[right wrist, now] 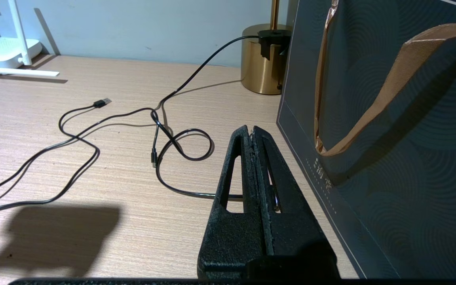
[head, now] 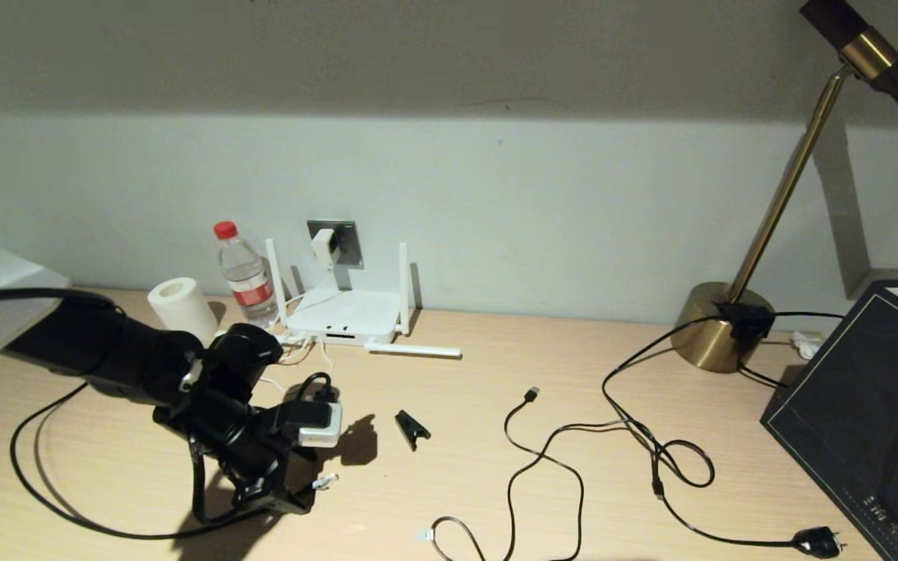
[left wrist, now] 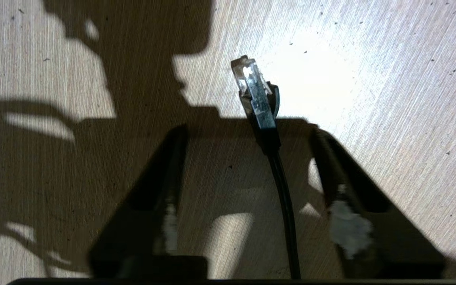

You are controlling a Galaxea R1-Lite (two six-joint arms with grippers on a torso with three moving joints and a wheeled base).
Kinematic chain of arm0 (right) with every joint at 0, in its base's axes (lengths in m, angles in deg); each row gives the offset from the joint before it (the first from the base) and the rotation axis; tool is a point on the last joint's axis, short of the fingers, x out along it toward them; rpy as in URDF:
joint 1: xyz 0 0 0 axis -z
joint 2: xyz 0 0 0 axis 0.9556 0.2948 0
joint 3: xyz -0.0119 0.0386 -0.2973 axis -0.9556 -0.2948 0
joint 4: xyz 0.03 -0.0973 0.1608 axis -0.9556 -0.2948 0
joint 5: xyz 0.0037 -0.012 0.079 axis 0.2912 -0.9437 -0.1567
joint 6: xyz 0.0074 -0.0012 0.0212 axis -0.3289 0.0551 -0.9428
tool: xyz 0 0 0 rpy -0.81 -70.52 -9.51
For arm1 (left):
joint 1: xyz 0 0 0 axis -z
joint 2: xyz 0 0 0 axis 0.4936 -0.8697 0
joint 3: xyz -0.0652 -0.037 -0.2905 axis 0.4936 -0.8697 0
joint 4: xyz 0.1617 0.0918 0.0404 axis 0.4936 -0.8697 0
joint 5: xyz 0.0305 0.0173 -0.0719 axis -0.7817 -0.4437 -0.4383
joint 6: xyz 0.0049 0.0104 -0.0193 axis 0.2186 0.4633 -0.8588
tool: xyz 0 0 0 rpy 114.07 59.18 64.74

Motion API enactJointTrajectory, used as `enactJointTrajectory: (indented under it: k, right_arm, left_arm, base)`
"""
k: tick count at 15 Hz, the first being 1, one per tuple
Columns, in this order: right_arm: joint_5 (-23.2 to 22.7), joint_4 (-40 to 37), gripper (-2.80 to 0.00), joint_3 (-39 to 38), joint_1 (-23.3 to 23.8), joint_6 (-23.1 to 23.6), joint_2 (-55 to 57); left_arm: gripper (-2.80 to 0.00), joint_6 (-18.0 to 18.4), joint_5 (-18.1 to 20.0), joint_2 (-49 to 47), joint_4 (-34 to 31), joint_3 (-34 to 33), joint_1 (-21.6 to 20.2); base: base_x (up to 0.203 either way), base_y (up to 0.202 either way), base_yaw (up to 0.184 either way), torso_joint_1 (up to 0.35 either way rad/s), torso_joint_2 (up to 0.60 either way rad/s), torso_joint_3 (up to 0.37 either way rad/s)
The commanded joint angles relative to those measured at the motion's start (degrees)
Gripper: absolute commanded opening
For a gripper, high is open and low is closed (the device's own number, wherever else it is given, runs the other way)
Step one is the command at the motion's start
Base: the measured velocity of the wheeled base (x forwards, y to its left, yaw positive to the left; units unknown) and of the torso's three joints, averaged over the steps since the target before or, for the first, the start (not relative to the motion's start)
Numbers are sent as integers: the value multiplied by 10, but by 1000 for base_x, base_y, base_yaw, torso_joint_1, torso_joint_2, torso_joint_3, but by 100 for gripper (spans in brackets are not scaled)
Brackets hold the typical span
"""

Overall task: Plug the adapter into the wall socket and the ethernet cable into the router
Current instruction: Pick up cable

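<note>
Your left gripper (left wrist: 247,166) hangs low over the near left of the counter (head: 496,436), fingers spread wide. The ethernet cable (left wrist: 269,150) runs between them, touching neither, its clear plug out in front. Your right gripper (right wrist: 253,134) is squeezed shut on nothing, just beside the dark bag (right wrist: 390,138) on the right. Loose black cords lie across the middle. Far back, the router (head: 344,315) sits by the wall, with the adapter (head: 324,245) in the wall socket (head: 348,238).

Dim warm light, hard shadows, desk glare.
</note>
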Motion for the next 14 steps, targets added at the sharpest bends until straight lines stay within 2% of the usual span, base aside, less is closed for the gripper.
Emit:
enactJointTrajectory:
  k: [1,10,14]
  right_arm:
    - [0,0,-280,-20,0,0,1]
    - [0,0,-280,-20,0,0,1]
    - [0,0,-280,-20,0,0,1]
  left_arm:
    - [-280,4,0,-5,-2,0,2]
    - [-280,6,1,23,-1,-23,1]
    - [-280,7,15,118,18,-48,0]
  base:
    - [0,0,0,0,0,0]
    - [0,0,0,0,0,0]
    - [0,0,0,0,0,0]
